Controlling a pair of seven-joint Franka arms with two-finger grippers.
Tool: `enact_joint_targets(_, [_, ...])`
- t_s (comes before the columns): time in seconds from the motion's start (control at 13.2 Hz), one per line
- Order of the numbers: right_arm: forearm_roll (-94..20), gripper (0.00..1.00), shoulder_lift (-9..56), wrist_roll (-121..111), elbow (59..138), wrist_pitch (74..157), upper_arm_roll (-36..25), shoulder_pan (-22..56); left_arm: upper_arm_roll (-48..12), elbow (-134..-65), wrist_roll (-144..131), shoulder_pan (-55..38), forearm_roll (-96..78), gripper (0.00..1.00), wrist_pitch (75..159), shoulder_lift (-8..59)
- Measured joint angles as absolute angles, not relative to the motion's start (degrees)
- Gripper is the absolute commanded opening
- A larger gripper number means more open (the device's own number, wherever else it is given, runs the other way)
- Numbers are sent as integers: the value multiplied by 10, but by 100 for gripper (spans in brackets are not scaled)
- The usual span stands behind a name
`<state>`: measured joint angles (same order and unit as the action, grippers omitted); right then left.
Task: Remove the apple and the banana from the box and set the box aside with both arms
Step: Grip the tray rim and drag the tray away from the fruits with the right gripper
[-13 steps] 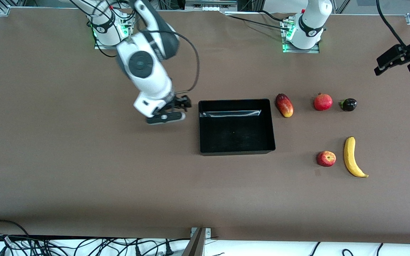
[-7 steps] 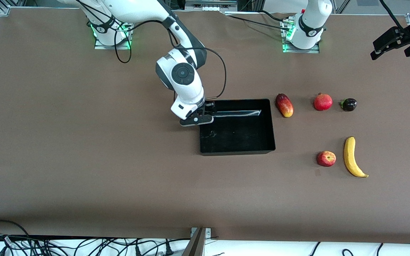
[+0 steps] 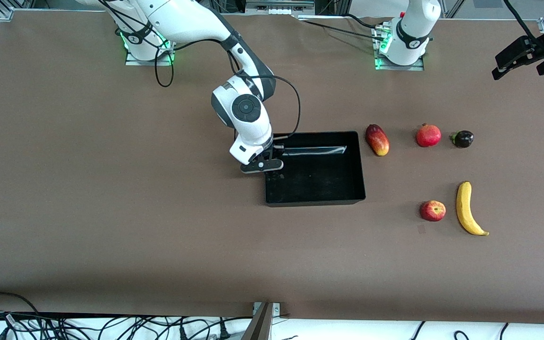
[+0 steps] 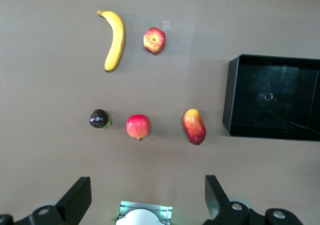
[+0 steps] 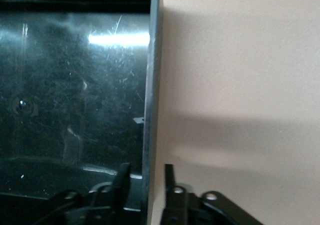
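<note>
With right gripper (image 3: 269,171) now closing on box (image 3: 314,168) wall and left gripper (image 3: 527,59) wide, ready for shifting aside.

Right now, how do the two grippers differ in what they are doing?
The right gripper is down at the box, its fingers straddling the wall at the right arm's end; the left gripper hangs high over the table's edge at the left arm's end, touching nothing. The right gripper's fingers are closing on the thin wall; the left gripper's stand wide open. Both are black and two-fingered.
</note>
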<state>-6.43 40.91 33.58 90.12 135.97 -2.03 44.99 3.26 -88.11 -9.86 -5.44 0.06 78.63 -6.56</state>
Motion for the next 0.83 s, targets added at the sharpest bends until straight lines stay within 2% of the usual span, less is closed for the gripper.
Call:
enact_joint_targets(0.3, [-64, 0, 404, 302, 891, 1348, -28, 424, 36, -882, -98, -38, 1, 100, 786, -66])
enact_joint_targets(0.83, [-67, 0, 292, 39, 882, 1147, -39, 220, 36, -887, -88, -38, 1, 100, 785, -65])
